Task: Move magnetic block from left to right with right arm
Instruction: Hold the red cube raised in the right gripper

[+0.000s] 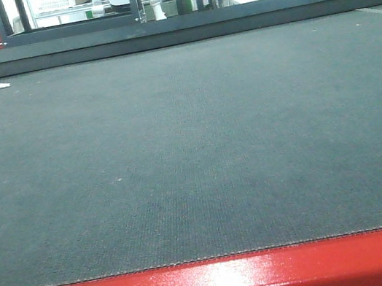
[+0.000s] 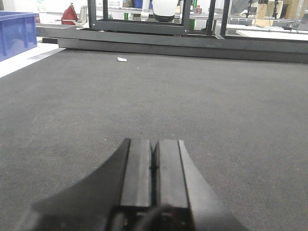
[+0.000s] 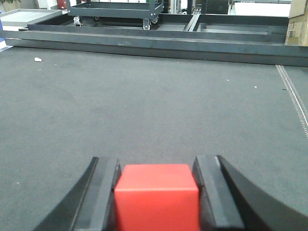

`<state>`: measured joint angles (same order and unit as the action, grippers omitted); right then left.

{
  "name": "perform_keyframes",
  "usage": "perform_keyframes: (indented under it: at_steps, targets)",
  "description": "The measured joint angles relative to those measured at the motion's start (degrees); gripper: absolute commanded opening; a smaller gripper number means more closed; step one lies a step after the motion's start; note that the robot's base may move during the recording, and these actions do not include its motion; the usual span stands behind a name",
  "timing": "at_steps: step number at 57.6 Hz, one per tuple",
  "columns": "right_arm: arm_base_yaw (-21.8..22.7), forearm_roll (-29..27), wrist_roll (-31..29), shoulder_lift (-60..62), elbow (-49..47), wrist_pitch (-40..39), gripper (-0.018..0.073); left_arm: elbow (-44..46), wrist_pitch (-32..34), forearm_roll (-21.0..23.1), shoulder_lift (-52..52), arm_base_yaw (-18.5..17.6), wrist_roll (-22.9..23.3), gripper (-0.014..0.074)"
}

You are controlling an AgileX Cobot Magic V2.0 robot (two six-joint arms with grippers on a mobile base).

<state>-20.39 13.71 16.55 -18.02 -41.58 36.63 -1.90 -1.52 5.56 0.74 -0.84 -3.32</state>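
Note:
The magnetic block (image 3: 157, 195), a small plain red cube, fills the space between the two black fingers of my right gripper (image 3: 157, 161) in the right wrist view. Both fingers press against its sides, so the gripper is shut on it, high above the dark mat (image 3: 144, 106). In the left wrist view my left gripper (image 2: 154, 141) is shut, its pads together with nothing between them, well above the same mat. Neither gripper nor the block shows in the front view.
A small white scrap (image 2: 121, 59) lies on the mat near its far left. Dark metal rails (image 3: 154, 43) border the far edge. A blue bin (image 2: 17, 31) stands far left and a cardboard box (image 3: 298, 24) far right. A red band (image 1: 216, 283) runs along the near edge.

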Motion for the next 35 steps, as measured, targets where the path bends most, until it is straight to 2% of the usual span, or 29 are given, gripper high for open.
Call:
perform_keyframes:
  at_steps: [35]
  targets:
    - [0.00, 0.00, -0.09, 0.00, 0.00, 0.12, 0.0183, 0.00, 0.00, 0.00, 0.00, 0.00, 0.00, -0.0126]
